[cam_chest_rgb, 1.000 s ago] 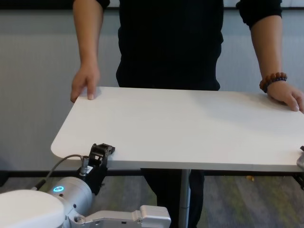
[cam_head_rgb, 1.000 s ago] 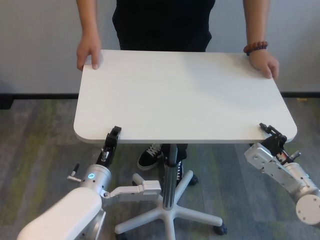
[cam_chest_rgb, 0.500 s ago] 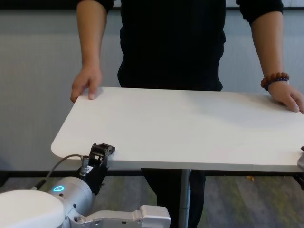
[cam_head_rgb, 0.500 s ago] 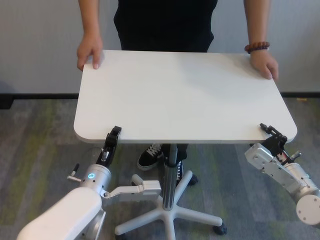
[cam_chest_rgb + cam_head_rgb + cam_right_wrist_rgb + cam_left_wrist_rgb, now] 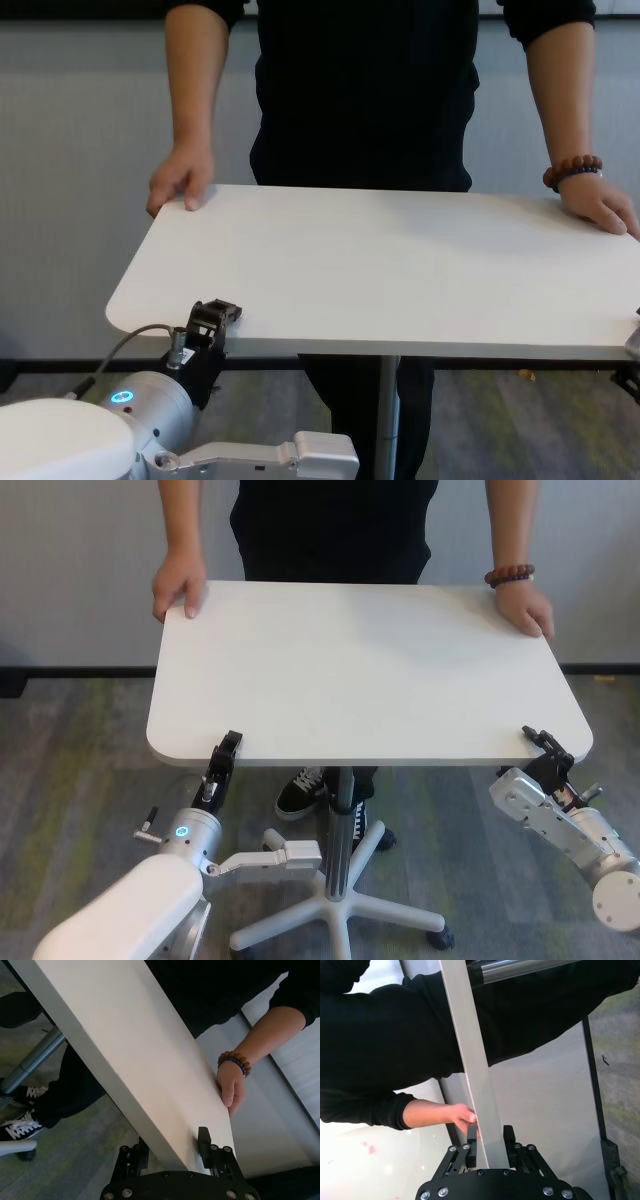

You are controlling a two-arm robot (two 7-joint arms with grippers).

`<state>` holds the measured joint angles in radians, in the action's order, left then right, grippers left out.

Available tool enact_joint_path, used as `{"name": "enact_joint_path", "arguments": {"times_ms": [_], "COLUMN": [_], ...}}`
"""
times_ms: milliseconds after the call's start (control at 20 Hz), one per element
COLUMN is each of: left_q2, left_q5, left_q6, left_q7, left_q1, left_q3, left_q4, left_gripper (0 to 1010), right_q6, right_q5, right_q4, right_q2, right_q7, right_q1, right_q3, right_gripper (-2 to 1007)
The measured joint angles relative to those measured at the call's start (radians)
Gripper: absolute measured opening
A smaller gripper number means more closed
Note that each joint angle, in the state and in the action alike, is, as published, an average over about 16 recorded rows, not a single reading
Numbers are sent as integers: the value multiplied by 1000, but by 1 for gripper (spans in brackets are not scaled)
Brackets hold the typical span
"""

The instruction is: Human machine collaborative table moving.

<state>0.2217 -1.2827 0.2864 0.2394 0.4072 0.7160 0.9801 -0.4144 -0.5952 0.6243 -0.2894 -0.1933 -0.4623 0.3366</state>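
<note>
The white table [image 5: 360, 670] stands between me and the human [image 5: 330, 530], who is dressed in black. Both of the human's hands rest on the far corners, one hand [image 5: 178, 580] bare and the other hand [image 5: 525, 605] with a beaded bracelet. My left gripper [image 5: 228, 750] is shut on the near edge by the left corner. In the left wrist view the thin table edge [image 5: 470, 1060] runs between the left gripper's [image 5: 490, 1142] fingers. My right gripper [image 5: 540, 742] is opening around the near right corner, with one fingertip [image 5: 203, 1142] on the tabletop [image 5: 130, 1050].
A silver centre post [image 5: 343, 820] drops to a white star base [image 5: 340, 920] on casters, between my arms. The human's sneaker [image 5: 300, 792] stands by the post. The floor is grey-green carpet and a grey wall is close behind the human.
The table and the human's hands have drifted very slightly left. Both grippers stay on the near edge.
</note>
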Motion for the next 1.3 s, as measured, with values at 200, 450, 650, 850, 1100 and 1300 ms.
{"name": "enact_joint_path", "arguments": {"times_ms": [200,450,650,850,1100,1300], "left_q2": [0,4,15,35,72,96], "left_q5": [0,1,4,3,18,66], "left_q6": [0,-2,-4,1,0,-38], "left_q7": [0,-3,-11,-26,-43,-53], "left_q1": [0,-6,-20,-52,-114,-165], "left_q3": [0,0,0,-2,-16,-41], "left_q4": [1,10,32,83,178,240], "left_gripper": [464,619,749,860,953,992], "right_q6": [1,2,5,11,19,15], "right_q5": [-1,-1,-1,4,30,87], "right_q4": [0,-1,7,45,145,237], "right_q2": [0,-1,-2,-7,-21,-33], "right_q7": [1,1,1,10,47,117], "right_q1": [1,2,7,30,94,158], "right_q3": [0,0,0,-2,-12,-30], "right_gripper": [665,824,918,973,999,1000]}}
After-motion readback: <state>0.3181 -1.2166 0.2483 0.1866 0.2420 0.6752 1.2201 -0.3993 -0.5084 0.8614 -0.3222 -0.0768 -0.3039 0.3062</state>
